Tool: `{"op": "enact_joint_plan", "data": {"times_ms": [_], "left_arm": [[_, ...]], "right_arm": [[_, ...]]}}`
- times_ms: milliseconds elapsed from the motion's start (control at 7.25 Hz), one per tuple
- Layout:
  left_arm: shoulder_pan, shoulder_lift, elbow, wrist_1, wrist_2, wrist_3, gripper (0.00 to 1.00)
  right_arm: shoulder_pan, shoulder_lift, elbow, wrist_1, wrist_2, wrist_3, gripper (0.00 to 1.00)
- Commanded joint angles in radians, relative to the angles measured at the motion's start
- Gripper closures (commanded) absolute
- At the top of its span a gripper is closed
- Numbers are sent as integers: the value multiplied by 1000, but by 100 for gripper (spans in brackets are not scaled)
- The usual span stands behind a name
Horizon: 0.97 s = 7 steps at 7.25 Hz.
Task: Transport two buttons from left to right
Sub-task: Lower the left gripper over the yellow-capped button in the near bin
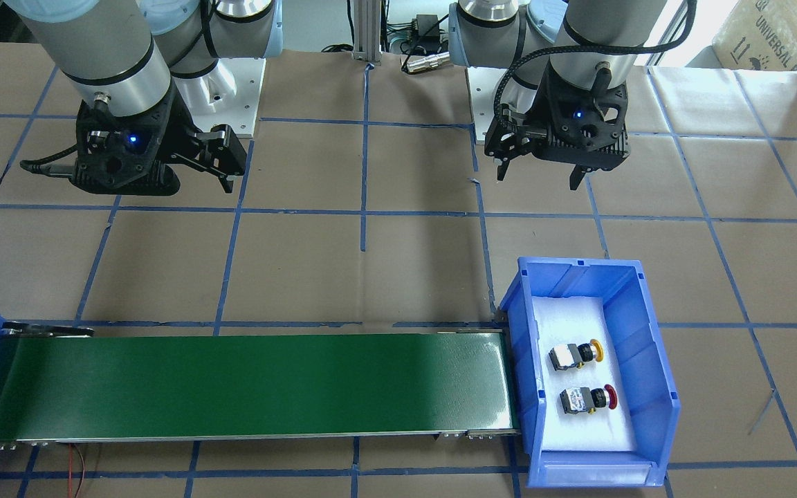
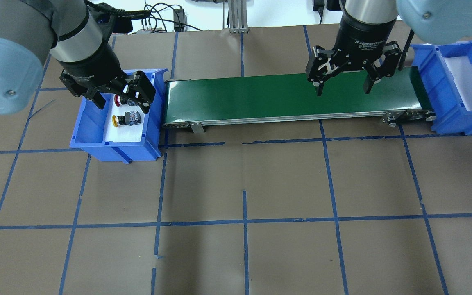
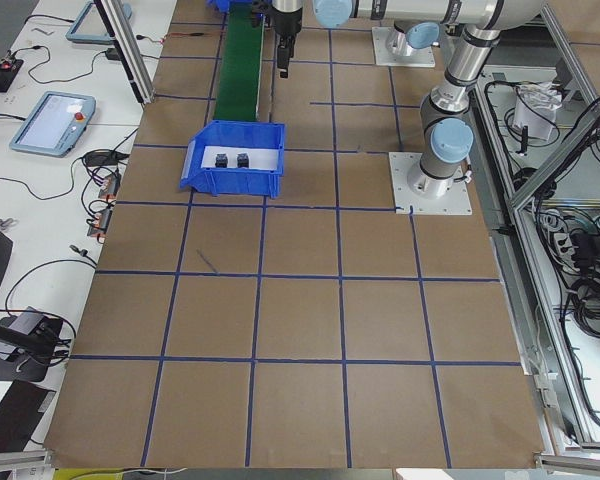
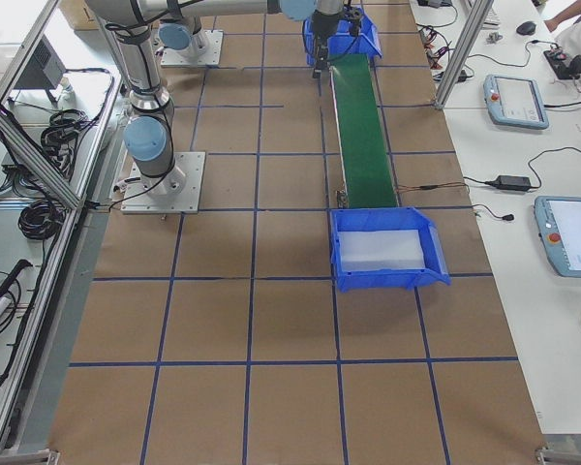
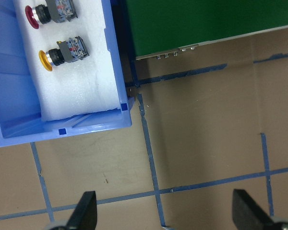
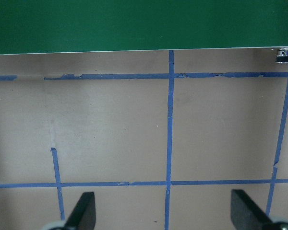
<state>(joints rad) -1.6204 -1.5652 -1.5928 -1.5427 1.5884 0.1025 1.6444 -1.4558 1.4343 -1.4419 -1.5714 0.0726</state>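
Observation:
Two buttons lie on their sides on white foam in the blue bin [image 1: 651, 332] at the belt's left end: a yellow button [image 1: 576, 355] and a red button [image 1: 587, 400]. The left wrist view shows the red button [image 5: 50, 12] and the yellow button [image 5: 65, 51] at its top left. My left gripper [image 1: 539, 177] hangs open and empty above the table, on the robot's side of that bin. My right gripper [image 2: 343, 87] is open and empty too, raised near the belt's right half, over bare table beside it in its wrist view.
A green conveyor belt [image 2: 285, 96] runs between the left bin and a second blue bin [image 2: 461, 94] with white foam at its right end. Brown paper with blue tape lines covers the table [image 2: 244, 184]. Tablets and cables lie on side benches.

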Motion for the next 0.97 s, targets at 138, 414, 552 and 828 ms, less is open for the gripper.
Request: {"op": "enact_joint_plan", "data": {"times_ms": [138, 414, 552, 828], "left_arm": [[2, 1, -9, 13, -4, 19, 0], [19, 5, -12, 16, -5, 96, 0], [40, 4, -13, 16, -5, 174, 0], [80, -56, -12, 132, -15, 325, 0]], "right_arm": [[0, 0, 0, 0, 1, -1, 0], [0, 0, 0, 0, 1, -1, 0], [0, 0, -2, -2, 1, -1, 0], [0, -2, -3, -2, 1, -1, 0]]}}
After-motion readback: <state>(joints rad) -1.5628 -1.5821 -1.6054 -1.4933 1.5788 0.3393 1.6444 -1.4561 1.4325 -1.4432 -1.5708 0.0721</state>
